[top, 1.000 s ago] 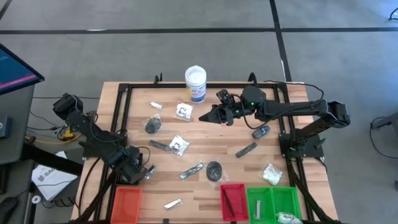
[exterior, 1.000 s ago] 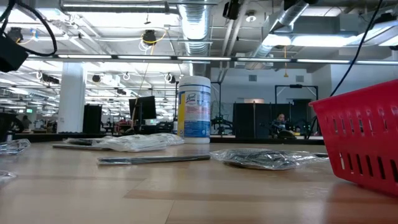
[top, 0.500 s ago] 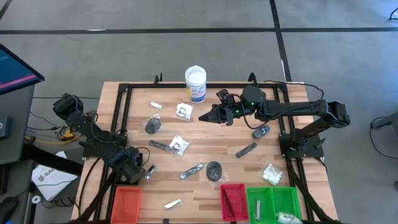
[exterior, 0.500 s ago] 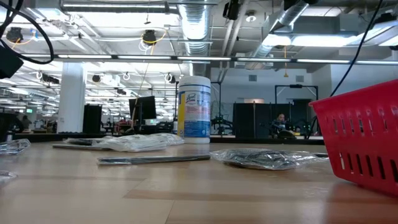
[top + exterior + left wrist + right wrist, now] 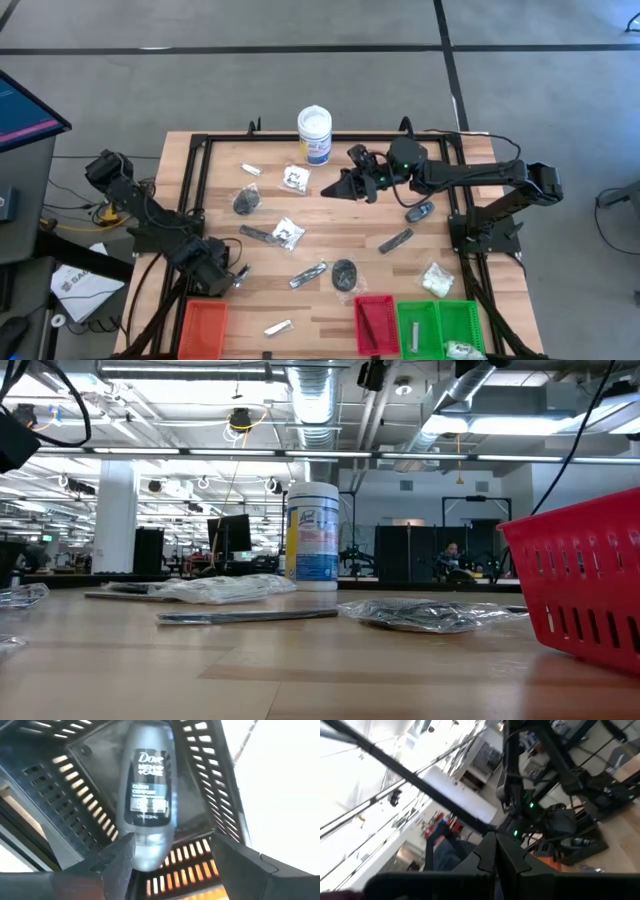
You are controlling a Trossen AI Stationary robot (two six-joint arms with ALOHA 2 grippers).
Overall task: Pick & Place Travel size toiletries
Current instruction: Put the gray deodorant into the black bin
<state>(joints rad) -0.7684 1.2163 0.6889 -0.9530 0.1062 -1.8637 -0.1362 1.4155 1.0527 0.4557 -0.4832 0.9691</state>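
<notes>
Left claw: the left gripper hangs directly over the black basket behind the orange tray, at the table's near-left corner; jaws stand wide apart and grip nothing.

Item under left claw: a grey Dove deodorant stick lies in the black basket, between the spread fingers.

Handling, deodorant stick: judged rigid, smooth and rounded, so liable to slip; best taken across the flat sides at mid-body, not at the domed cap.

Right claw: the right gripper is held above the far middle of the table, jaws fully closed, nothing between them.

Items near right claw: a clear packet with white contents lies just beside its tip; a dark disc lies further toward the left arm.

Handling, packets: judged light, limp and crinkly; pinch at the bulk of the contents, not the loose film edge.

Handling, black sticks: a slim stick lies in front of the right claw, nearer the trays; judged stiff and light; grip across its middle.

Red tray: holds one dark stick.

Green tray: holds a pale packet at one corner and a slim item alongside.

White tub: upright, just beyond the right claw; not part of the sort.
</notes>
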